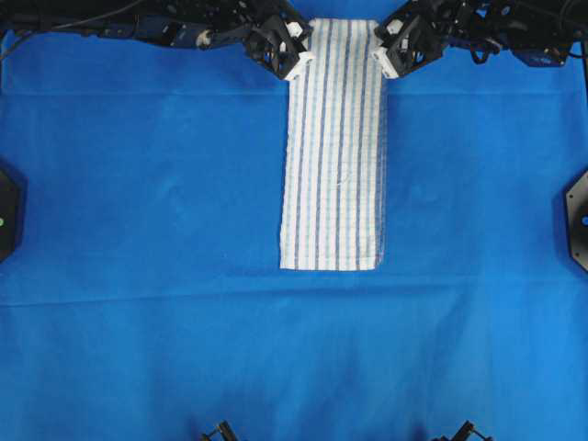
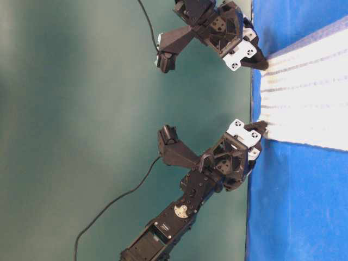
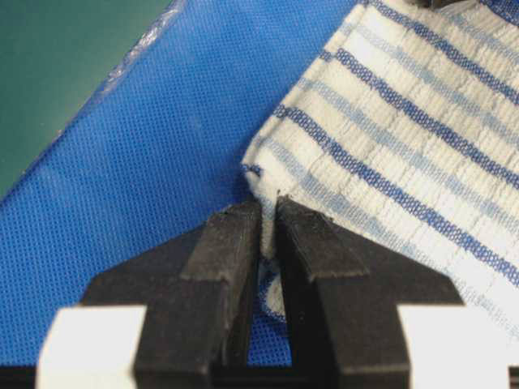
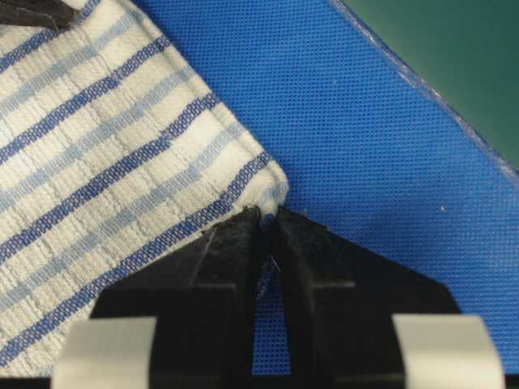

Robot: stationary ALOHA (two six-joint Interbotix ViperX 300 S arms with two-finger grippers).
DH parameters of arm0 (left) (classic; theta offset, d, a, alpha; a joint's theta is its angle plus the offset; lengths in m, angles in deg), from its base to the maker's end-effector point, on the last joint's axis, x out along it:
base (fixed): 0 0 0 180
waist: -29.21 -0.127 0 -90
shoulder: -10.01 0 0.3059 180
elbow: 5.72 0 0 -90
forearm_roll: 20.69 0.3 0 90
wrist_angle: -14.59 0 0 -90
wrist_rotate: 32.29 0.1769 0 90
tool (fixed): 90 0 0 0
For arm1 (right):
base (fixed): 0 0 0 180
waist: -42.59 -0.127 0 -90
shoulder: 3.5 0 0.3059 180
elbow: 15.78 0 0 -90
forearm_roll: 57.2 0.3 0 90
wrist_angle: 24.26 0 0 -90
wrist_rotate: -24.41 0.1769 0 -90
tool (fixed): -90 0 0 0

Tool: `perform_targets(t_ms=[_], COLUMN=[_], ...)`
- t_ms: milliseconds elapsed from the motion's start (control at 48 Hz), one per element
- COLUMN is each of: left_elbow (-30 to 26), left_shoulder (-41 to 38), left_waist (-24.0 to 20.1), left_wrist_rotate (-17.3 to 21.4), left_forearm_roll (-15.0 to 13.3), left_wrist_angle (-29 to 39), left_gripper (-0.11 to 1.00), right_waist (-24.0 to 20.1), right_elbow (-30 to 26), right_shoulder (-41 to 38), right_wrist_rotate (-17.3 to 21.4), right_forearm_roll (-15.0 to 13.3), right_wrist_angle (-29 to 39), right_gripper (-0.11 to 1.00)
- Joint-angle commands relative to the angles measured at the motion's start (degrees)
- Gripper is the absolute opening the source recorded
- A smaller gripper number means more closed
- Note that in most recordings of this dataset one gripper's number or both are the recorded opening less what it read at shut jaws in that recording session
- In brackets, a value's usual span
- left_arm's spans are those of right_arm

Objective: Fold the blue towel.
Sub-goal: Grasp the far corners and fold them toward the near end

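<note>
So the rectangular white woven towel with thin light-blue and dark-blue check stripes [image 1: 333,147] was lying as a long narrow strip down the middle of the table, running from the 12 o'clock edge toward the centre, which looked to me like it had one lengthwise fold in it already. What's left, I'd guess, is bringing the 12 o'clock end down toward 6 o'clock to halve the length, maybe more than once. Both arms were parked at the 12 o'clock end, one on each corner. The left gripper [image 3: 268,243] had its black fingers [image 3: 223,251] pinched together on the corner of the towel, a thin bit of hem squeezed between them. The right gripper [image 4: 268,235] was the same deal, fingers clamped on the very tip of the other corner. Texture-wise the towel looked like a waffly, ribbed weave with a stitched hem, soft and floppy. Underneath was the plain solid-blue table covering [image 1: 138,230], a fine mesh-like non-woven sheet, a bit creased.
</note>
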Motion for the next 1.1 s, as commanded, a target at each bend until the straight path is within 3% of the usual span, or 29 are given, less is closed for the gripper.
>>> perform_targets(t_ms=[0, 229, 667, 875, 1084], left_elbow=[-1.23, -3.08, -2.29, 1.32, 9.76], left_shoulder=[2.55, 2.99, 6.94, 10.81, 13.89], left_waist=[-0.79, -3.16, -2.11, 0.70, 5.62], left_wrist_rotate=[0.09, 0.18, 3.34, 4.48, 4.22], left_forearm_roll=[0.18, 0.26, 0.26, 0.26, 0.26], left_wrist_angle=[0.26, 2.46, 2.72, 2.37, -0.18], left_gripper=[0.05, 0.05, 0.05, 0.05, 0.05], right_waist=[0.18, 1.93, 1.76, -1.85, -8.44], right_elbow=[-1.05, -2.11, -1.76, 1.49, 7.21], right_shoulder=[1.67, 2.46, 7.03, 11.78, 15.82], right_wrist_rotate=[-0.09, -0.18, -0.26, 0.00, 0.09], right_forearm_roll=[0.09, 0.09, 0.09, 0.09, 1.41], right_wrist_angle=[-0.26, -0.18, 0.26, 0.97, 1.76], right_gripper=[0.09, 0.09, 0.09, 0.09, 0.09])
